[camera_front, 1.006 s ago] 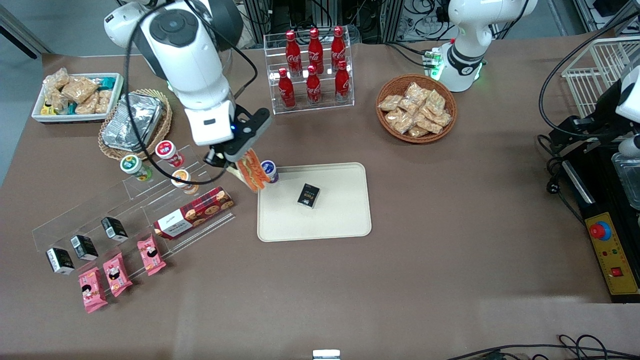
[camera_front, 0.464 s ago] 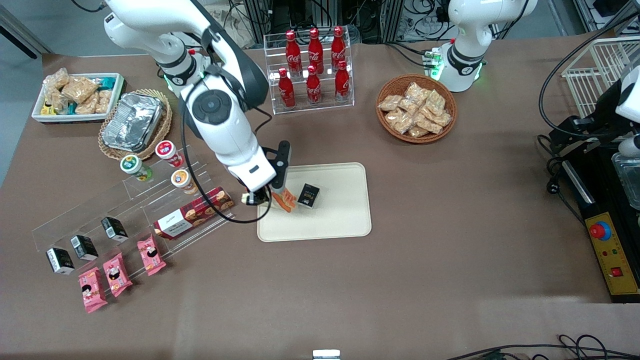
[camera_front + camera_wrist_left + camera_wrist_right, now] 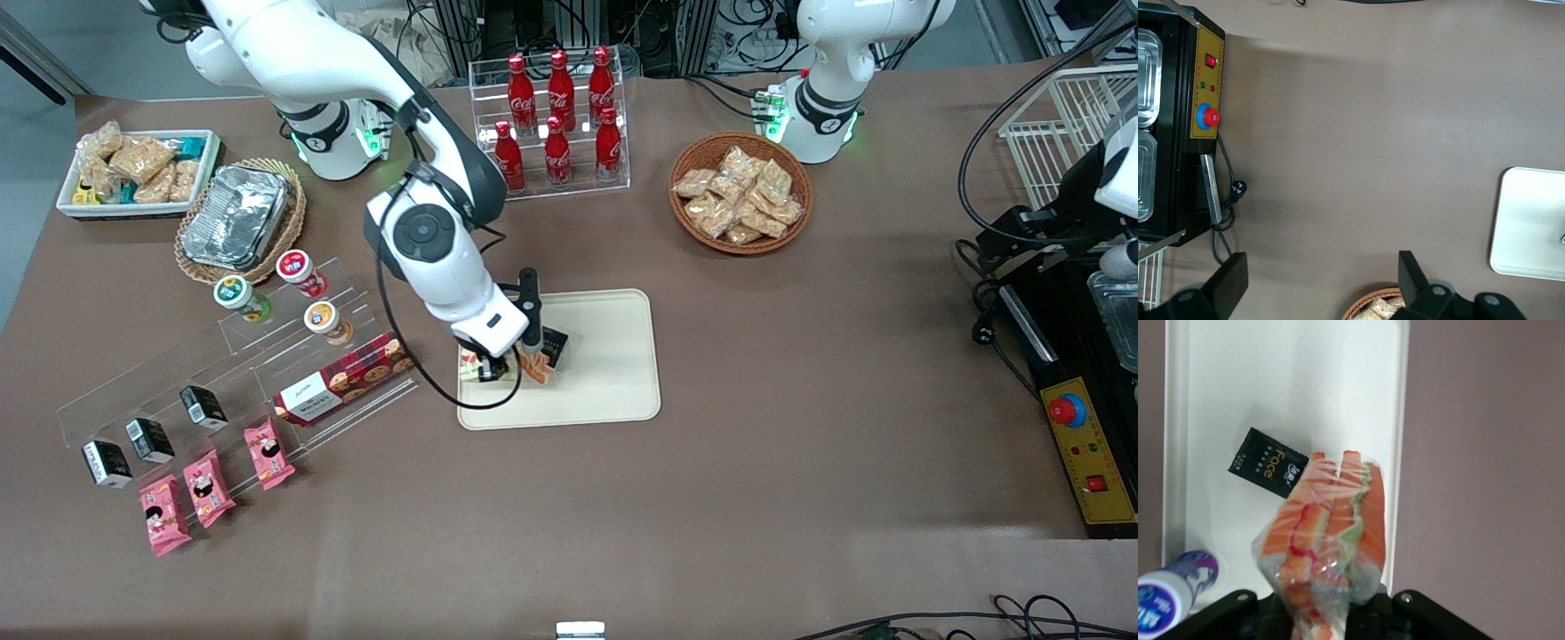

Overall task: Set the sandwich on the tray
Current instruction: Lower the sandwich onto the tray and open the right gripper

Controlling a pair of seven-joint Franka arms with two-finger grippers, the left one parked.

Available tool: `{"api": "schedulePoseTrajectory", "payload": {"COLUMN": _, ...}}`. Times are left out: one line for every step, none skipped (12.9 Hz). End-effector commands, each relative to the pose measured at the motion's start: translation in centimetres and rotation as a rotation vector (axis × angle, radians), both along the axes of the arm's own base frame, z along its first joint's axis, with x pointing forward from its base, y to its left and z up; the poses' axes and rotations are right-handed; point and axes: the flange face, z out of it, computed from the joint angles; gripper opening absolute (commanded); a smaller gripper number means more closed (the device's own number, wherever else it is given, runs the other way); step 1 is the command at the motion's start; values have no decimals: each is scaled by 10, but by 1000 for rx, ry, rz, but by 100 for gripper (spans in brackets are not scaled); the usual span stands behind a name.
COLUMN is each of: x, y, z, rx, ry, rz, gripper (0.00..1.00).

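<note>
The sandwich (image 3: 537,366) is a clear-wrapped wedge with orange-pink filling, and my right gripper (image 3: 520,366) still holds it but is starting to open. It hangs low over the cream-beige tray (image 3: 605,396), beside a small black packet (image 3: 553,347) lying on the tray. The right wrist view shows the sandwich (image 3: 1331,527) pinched by its wrapped end in the gripper (image 3: 1321,620), above the tray (image 3: 1238,393) and partly covering the black packet (image 3: 1268,471). I cannot tell whether the sandwich touches the tray. The parked arm's wrist view shows one end of the tray (image 3: 1531,220).
A purple-capped cup (image 3: 1175,590) stands at the tray's edge, hidden by the arm in the front view. Toward the working arm's end are a clear rack with cups (image 3: 307,293), a red-plaid cookie box (image 3: 347,378) and pink packets (image 3: 204,484). Cola bottles (image 3: 556,124) and a snack basket (image 3: 740,191) stand farther from the camera.
The arm has carried the sandwich from beside the clear rack out over the tray and lowered it next to the black packet. The gripper still holds it but is starting to open.
</note>
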Motion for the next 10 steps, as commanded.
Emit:
{"api": "schedulePoseTrajectory", "payload": {"x": 9, "y": 30, "z": -35, "rx": 12, "ry": -8, "rz": 92, "gripper": 0}}
{"api": "schedulePoseTrajectory", "payload": {"x": 14, "y": 35, "z": -46, "rx": 15, "ry": -15, "rz": 101, "gripper": 0}}
{"api": "schedulePoseTrajectory", "payload": {"x": 18, "y": 37, "z": -53, "rx": 23, "ry": -30, "rz": 103, "gripper": 0}}
{"api": "schedulePoseTrajectory", "payload": {"x": 21, "y": 39, "z": -65, "rx": 34, "ry": -49, "rz": 103, "gripper": 0}}
{"api": "schedulePoseTrajectory", "payload": {"x": 23, "y": 41, "z": -80, "rx": 46, "ry": -72, "rz": 104, "gripper": 0}}
{"api": "schedulePoseTrajectory", "payload": {"x": 26, "y": 40, "z": -95, "rx": 55, "ry": -96, "rz": 105, "gripper": 0}}
{"api": "schedulePoseTrajectory", "payload": {"x": 28, "y": 39, "z": -107, "rx": 62, "ry": -111, "rz": 104, "gripper": 0}}
{"api": "schedulePoseTrajectory", "payload": {"x": 30, "y": 39, "z": -118, "rx": 64, "ry": -117, "rz": 102, "gripper": 0}}
{"api": "schedulePoseTrajectory", "payload": {"x": 31, "y": 40, "z": -127, "rx": 62, "ry": -115, "rz": 103, "gripper": 0}}
{"api": "schedulePoseTrajectory", "payload": {"x": 33, "y": 43, "z": -130, "rx": 63, "ry": -117, "rz": 108, "gripper": 0}}
